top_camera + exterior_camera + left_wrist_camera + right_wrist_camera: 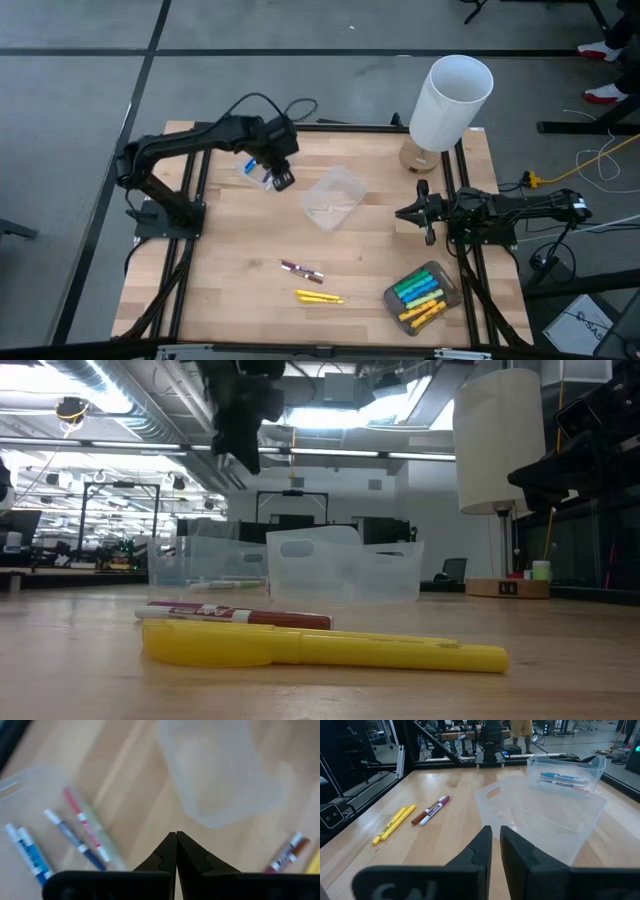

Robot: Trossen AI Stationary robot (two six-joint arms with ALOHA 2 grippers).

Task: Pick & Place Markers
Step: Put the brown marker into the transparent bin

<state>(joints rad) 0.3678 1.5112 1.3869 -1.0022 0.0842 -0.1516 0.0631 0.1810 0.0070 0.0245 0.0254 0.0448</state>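
Surface: wood table [230,260] on a dark frame, grey floor around, workshop behind.
Left gripper [281,179]: hung over the back tub [252,168], fingers pressed shut, nothing between them.
Right gripper [421,212]: waited at the right edge, jaws a narrow slit apart, empty.
Back tub contents: a few markers [80,832], blue-capped white ones and a red one, lay flat inside.
Middle tub [332,197]: clear, apparently empty.
Front tub [420,296]: held yellow, green and light blue markers.
Loose markers: a maroon and a brown marker [302,270] and, just in front, a yellow pair [318,297], on bare wood near the front edge, well apart from both grippers.
Handling, judged: light, stiff, smooth barrels, liable to roll or slip; best pinched across the barrel at mid-length, jaws square to it.
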